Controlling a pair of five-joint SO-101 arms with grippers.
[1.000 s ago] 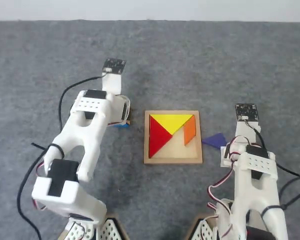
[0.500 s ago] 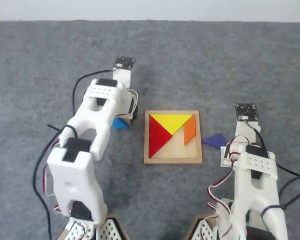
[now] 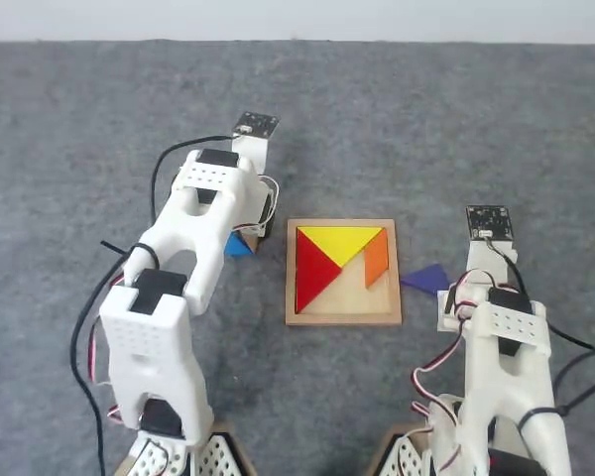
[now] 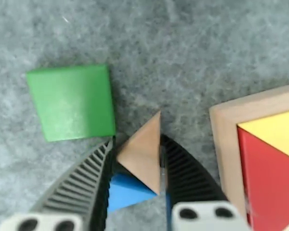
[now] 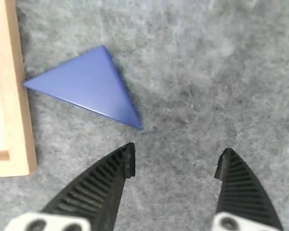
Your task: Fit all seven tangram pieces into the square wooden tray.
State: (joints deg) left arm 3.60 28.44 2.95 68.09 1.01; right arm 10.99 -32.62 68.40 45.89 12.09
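Bright, even, diffuse light, soft shadows under the left arm (image 3: 193, 248) and inside the tray (image 3: 343, 319)

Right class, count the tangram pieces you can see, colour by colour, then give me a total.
yellow piece: 1
red piece: 1
orange piece: 1
dark blue piece: 1
green piece: 1
light blue piece: 1
tan piece, in the left gripper: 1
Total: 7

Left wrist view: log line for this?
left gripper: shut on tan triangle | right gripper: open, by dark blue triangle | tray: yellow triangle, red triangle, orange piece inside | green square: outside
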